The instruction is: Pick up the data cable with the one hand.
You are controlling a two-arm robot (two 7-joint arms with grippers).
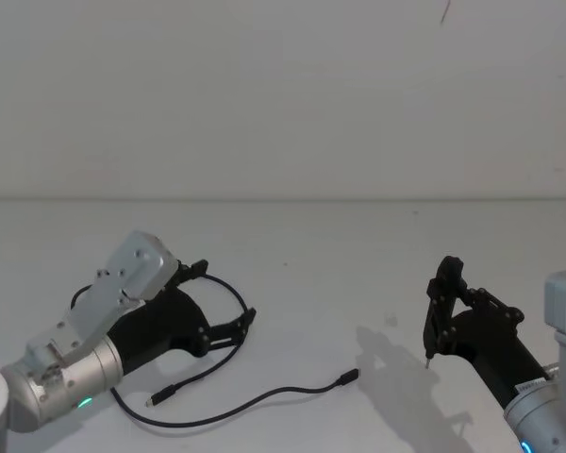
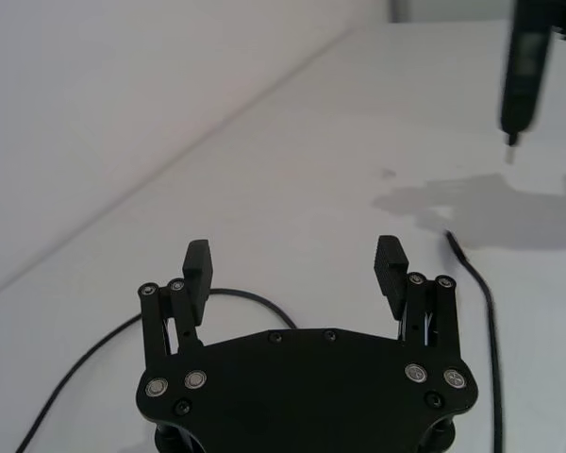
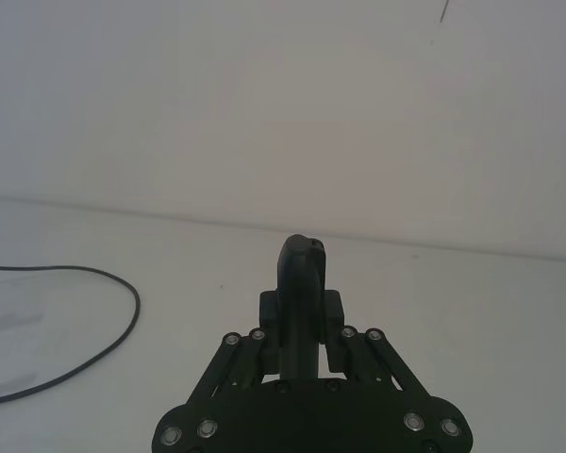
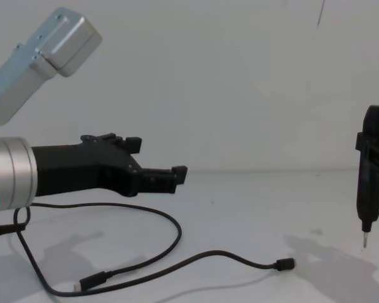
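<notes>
Black data cable [image 1: 292, 388] loops, seemingly untouched, beneath the wide-open left hand [image 1: 224, 293].

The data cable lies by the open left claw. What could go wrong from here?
1. The data cable is thin and flat on the table, so the open left claw may close beside it or scrape the surface.
2. Its loop runs close under the left arm's wrist; lifting could snag it.
3. One plug lies near the pen-shaped tool in the right claw and might swing against it.
</notes>
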